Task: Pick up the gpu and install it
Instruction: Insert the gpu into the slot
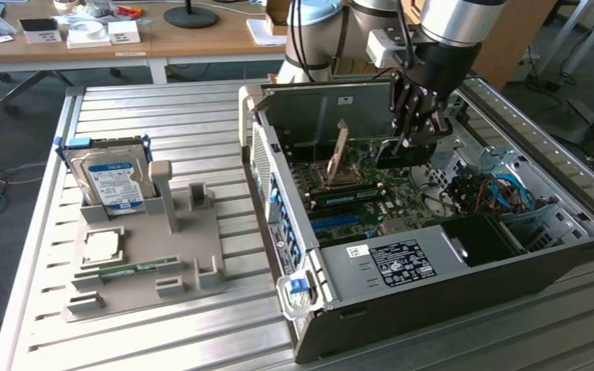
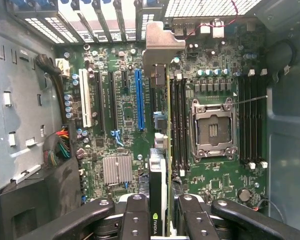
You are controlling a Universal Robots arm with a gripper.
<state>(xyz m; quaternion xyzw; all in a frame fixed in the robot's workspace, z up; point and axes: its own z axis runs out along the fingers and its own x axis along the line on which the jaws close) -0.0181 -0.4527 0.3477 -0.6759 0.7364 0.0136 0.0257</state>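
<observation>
Gpu (image 2: 157,185) is held edge-on between the narrowly closed fingers of the gripper (image 2: 162,212), inside the computer case (image 1: 431,309) just above the motherboard (image 2: 215,185); it is judged light, stiff and fragile, best gripped by the bare top board edge

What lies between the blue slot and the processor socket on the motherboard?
In the wrist view: the gpu, held edge-on by the gripper, and black memory slots.
</observation>
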